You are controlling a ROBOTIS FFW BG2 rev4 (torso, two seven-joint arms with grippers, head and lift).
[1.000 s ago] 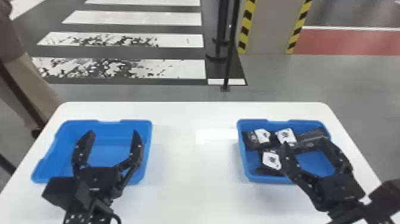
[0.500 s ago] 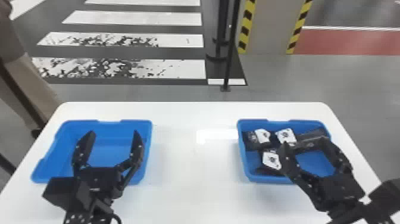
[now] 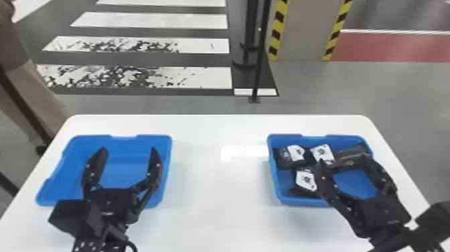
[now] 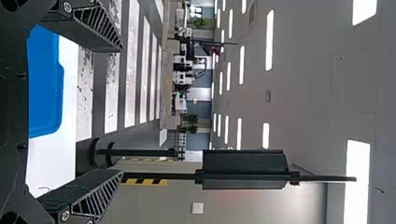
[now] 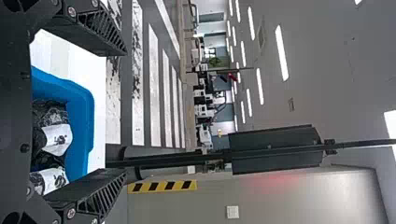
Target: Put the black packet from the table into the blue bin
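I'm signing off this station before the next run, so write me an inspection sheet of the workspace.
Surface: white table
Job's things: black packets, white-labelled, inside the right blue bin; left blue bin set apart from it
Clutter: nothing seen
Grippers: left pincer open over the left blue bin; right pincer open over the right one
Cables: black loop near the left wrist
Surroundings: black pole, striped floor beyond

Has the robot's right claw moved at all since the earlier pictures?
No, not that I can see: in the head view the right gripper hovers over the same part of the right-hand blue bin as before.
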